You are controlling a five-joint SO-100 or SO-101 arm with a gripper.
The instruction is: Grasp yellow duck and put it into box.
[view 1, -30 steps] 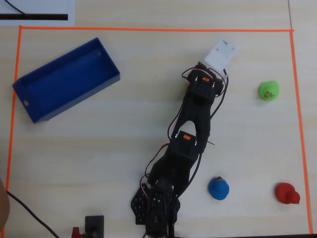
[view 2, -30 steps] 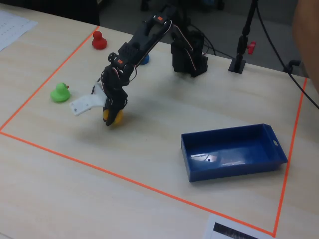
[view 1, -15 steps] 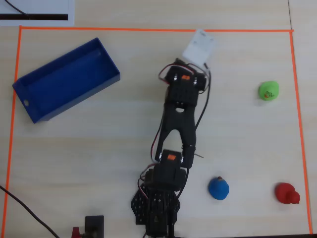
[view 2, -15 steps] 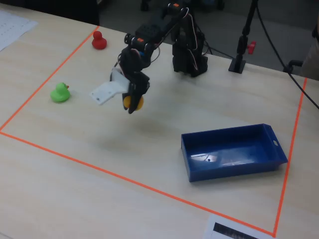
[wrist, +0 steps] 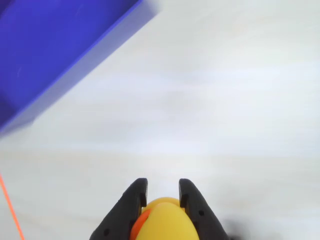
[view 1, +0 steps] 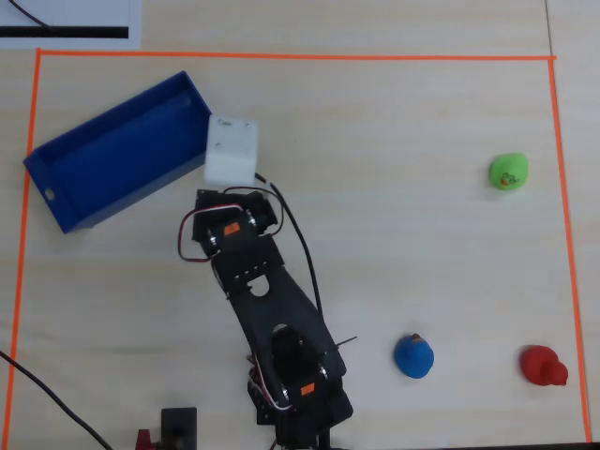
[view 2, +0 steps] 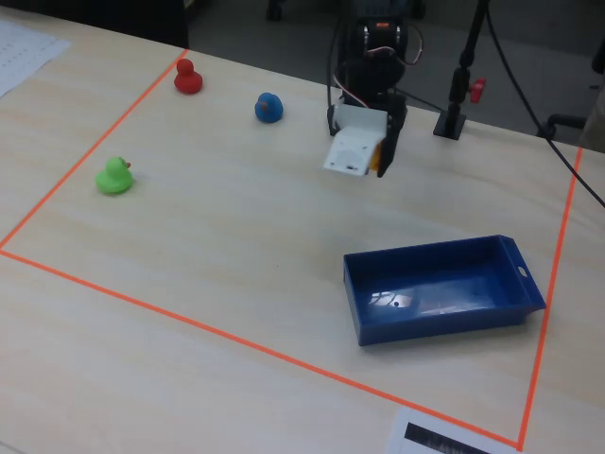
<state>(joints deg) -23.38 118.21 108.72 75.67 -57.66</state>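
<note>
Yellow duck [wrist: 161, 221] sits clenched in the tool [wrist: 162, 192], lower centre of the wrist view; box [wrist: 60, 55] lies upper left, apart.

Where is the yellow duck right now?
The yellow duck is clamped in the claw at the bottom of the wrist view, above bare table, with the blue box at upper left, not yet over it.

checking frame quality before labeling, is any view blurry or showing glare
Wrist view: motion-smeared, the box edge and table soft, though the yellow duck in the end effector stays fairly sharp. Fixed view: sharp, with a pale glare patch on the box floor. Overhead view: sharp, evenly lit.
</note>
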